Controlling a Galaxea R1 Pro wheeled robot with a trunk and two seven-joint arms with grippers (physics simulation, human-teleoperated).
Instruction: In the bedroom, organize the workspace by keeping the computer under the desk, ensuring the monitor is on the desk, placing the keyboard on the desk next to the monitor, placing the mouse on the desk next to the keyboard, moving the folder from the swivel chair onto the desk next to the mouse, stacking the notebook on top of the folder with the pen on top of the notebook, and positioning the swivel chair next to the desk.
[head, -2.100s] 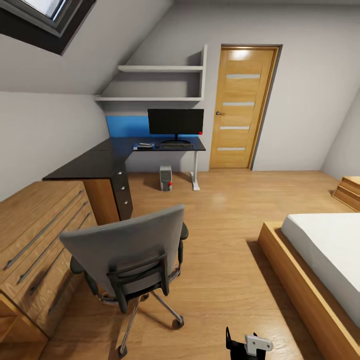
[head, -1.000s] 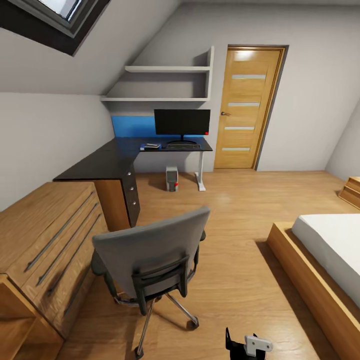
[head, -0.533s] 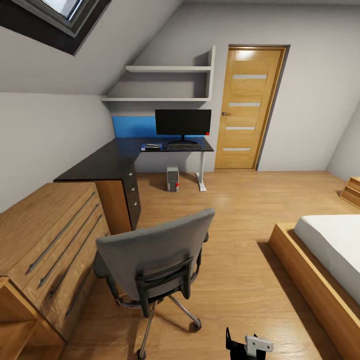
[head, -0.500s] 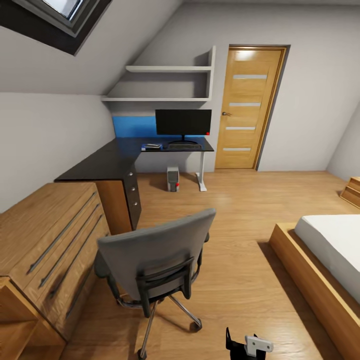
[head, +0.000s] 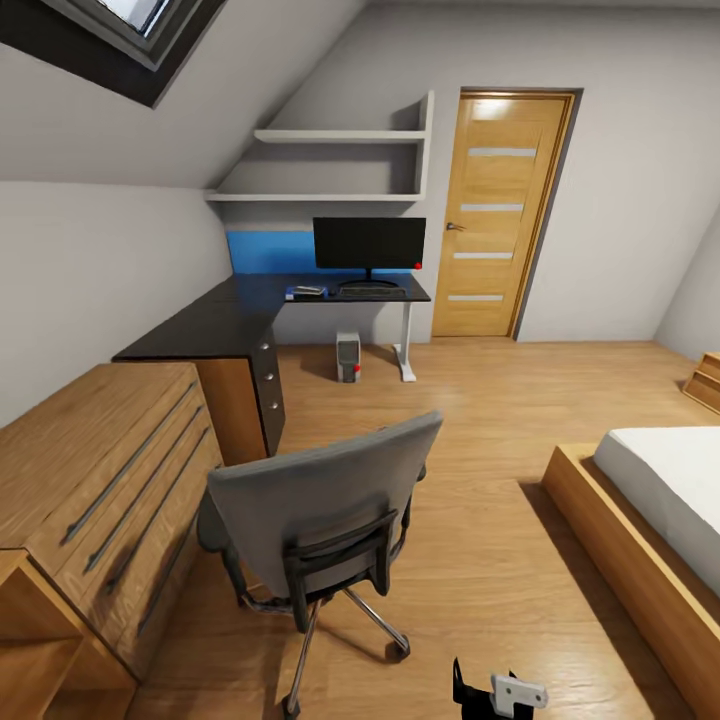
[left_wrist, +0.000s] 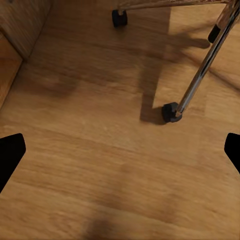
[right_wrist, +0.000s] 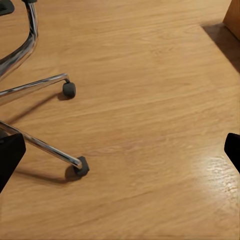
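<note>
The swivel chair (head: 320, 505) stands in mid-floor with its grey back toward me, hiding its seat. Far behind it the desk (head: 215, 325) carries the monitor (head: 369, 243) with the keyboard (head: 371, 293) in front of it. Left of the keyboard lies a small flat bluish-grey stack (head: 305, 292), too far off to tell apart. The computer (head: 347, 357) stands on the floor under the desk. My left gripper (left_wrist: 120, 155) hangs open over bare floor near a chair caster (left_wrist: 171, 112). My right gripper (right_wrist: 120, 155) is open too, beside the chair's chrome legs (right_wrist: 42, 145).
A light wooden drawer cabinet (head: 95, 470) lines the left wall close to the chair. A bed (head: 650, 510) on a wooden frame fills the right side. A closed wooden door (head: 495, 215) is beside the desk, with wall shelves (head: 330, 165) above it. Wood floor lies open between chair and bed.
The whole picture has shifted to the right and the chair looms a little closer, so the camera has moved. Nothing in the room has visibly changed place.
</note>
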